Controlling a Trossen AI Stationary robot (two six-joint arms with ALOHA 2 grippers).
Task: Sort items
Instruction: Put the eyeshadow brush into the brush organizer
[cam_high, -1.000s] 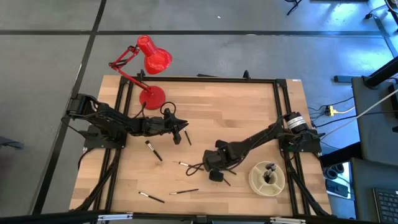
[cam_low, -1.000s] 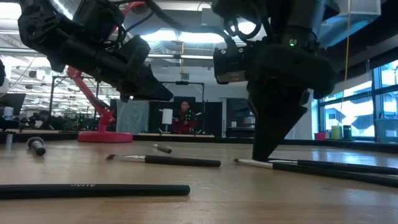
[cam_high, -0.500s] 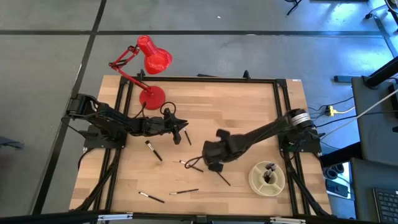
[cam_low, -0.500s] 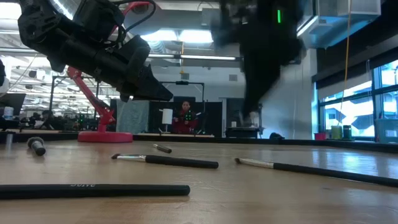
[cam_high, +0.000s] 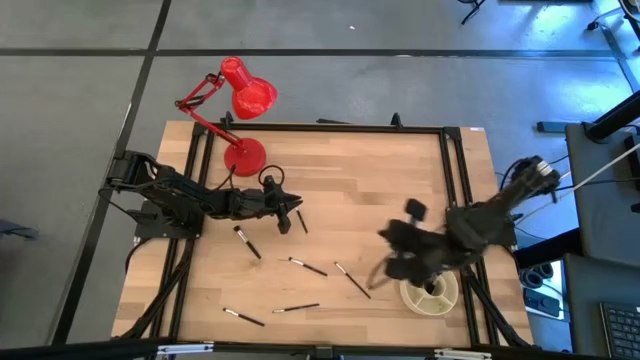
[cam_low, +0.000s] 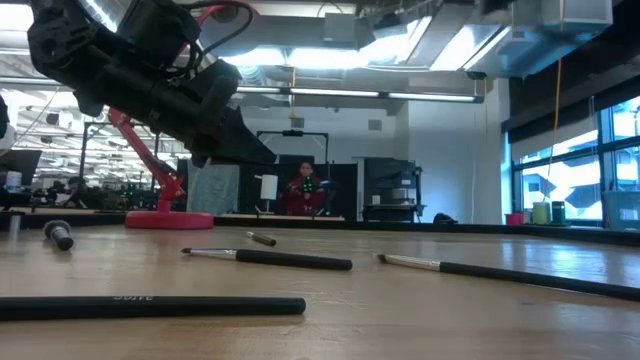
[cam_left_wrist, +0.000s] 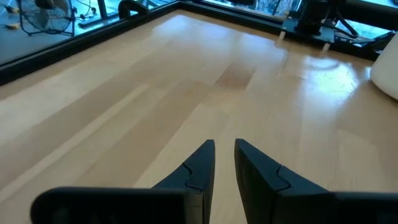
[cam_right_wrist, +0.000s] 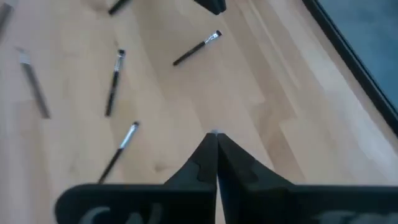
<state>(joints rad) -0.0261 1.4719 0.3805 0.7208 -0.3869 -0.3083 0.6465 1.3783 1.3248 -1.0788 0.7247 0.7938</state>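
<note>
Several thin black makeup brushes lie flat on the wooden table: (cam_high: 245, 241), (cam_high: 301, 219), (cam_high: 306, 266), (cam_high: 352, 280), (cam_high: 243, 317), (cam_high: 296, 307). The low view shows some of them close up: (cam_low: 265, 259), (cam_low: 500, 272), (cam_low: 150, 305). My right gripper (cam_high: 392, 262) is raised and blurred beside the dish's left edge, shut on a brush. My left gripper (cam_high: 291, 212) (cam_left_wrist: 224, 149) hovers at centre left beside a brush, its fingers slightly apart with nothing between them. The round cream dish (cam_high: 410, 292) holds a few brushes (cam_high: 433, 277). My right gripper pinches a brush between its two shut fingertips, where only a small pale end (cam_right_wrist: 214, 132) shows. The fingers hide the rest there. In the high view a thin dark streak (cam_high: 376, 277) slants down from the gripper, clear of the table.
A red desk lamp (cam_high: 243, 155) stands at the far left corner, its base on the table (cam_low: 168, 219). A black metal frame (cam_high: 455, 180) runs along the table's edges. Bare wood fills the table's far right part. A person stands in the room far behind the table (cam_low: 302, 187).
My right gripper has risen from the brushes at the table's middle and swung toward the right edge, ending beside the dish and pointing less steeply down. One of the two brushes that lay under it has left the table. The other brushes lie as before.
</note>
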